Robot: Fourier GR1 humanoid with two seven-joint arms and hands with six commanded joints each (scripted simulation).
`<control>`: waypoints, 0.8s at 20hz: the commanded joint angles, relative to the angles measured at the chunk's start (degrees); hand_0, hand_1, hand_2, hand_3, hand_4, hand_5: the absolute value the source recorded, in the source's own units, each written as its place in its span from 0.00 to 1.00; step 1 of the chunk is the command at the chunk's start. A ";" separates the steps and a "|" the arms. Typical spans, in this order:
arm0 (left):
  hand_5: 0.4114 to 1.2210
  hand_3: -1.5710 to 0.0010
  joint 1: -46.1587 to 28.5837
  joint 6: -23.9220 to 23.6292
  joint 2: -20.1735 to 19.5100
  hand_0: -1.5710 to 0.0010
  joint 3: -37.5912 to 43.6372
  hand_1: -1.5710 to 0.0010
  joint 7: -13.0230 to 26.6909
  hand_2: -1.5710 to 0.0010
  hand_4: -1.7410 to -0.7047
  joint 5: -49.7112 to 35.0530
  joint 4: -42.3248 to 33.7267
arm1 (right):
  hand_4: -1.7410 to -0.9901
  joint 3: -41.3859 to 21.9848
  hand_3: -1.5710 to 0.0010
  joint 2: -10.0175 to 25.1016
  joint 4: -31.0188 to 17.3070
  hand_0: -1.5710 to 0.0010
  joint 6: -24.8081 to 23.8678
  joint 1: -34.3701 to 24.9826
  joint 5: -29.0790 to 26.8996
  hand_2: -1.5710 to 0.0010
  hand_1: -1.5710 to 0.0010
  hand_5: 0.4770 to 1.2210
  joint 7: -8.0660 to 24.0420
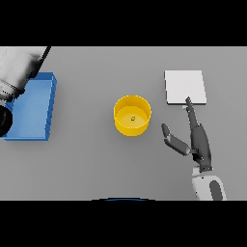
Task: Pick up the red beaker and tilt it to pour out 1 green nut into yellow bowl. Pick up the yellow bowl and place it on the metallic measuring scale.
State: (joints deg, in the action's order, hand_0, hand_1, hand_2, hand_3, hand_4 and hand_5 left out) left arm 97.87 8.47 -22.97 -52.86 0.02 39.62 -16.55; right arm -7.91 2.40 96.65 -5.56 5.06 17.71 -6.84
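The right hand [198, 141] sits over the grey table [91, 164] at the right of the scene, its white and grey forearm coming up from the near edge. The fingers are stretched out straight and point toward the far side, their tips reaching the near edge of the metallic measuring scale [185, 87] (whether they touch the plate or only hover over it cannot be told). The thumb is splayed out to the left, well away from the fingers, so the hand is wide open and holds nothing.

The yellow bowl [131, 125] stands upright near the middle of the table, left of the right hand and apart from it. One small green nut [133, 118] lies on the bowl's floor. The scale, a pale square plate, lies flat to the right of the bowl and farther away, clear of it.

A blue tray [36, 108] lies at the far left. Above its left part a white and grey arm comes in from the upper left corner; the left hand itself cannot be made out there.
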 commanded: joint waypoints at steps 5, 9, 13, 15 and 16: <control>1.00 0.07 -4.20 -5.52 -7.07 0.00 13.17 0.00 3.16 0.00 0.00 -17.36 7.58 | 0.86 0.72 1.00 -0.30 0.11 1.00 2.71 -0.80 -4.52 1.00 1.00 0.20 -1.62; 1.00 0.03 -11.49 -10.92 -11.29 0.00 19.18 0.00 5.71 0.00 0.00 -28.40 9.58 | 0.85 0.98 1.00 0.34 0.00 1.00 4.22 -0.72 -6.05 1.00 1.00 0.22 -1.85; 1.00 0.01 -19.23 -16.14 -13.28 0.00 22.57 0.00 13.59 0.00 0.00 -36.82 8.46 | 0.78 0.84 1.00 0.88 -0.30 1.00 5.25 -1.10 -6.50 1.00 1.00 0.25 -1.74; 1.00 0.03 -23.01 -18.29 -14.44 0.00 24.38 0.00 14.51 0.00 0.00 -41.08 5.43 | 0.76 0.93 1.00 1.56 -0.35 1.00 5.22 -1.38 -6.03 1.00 1.00 0.27 -2.38; 1.00 0.05 -25.41 -18.94 -14.88 0.00 24.62 0.00 16.08 0.00 0.00 -42.71 3.79 | 0.75 0.44 1.00 0.82 -0.91 1.00 5.05 -1.51 -5.76 1.00 1.00 0.28 -2.26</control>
State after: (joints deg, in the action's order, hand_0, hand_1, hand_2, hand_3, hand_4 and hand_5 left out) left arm 72.36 -10.44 -37.85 -28.28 16.07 -3.23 -12.72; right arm -7.49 3.18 95.74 -0.49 3.56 11.96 -9.03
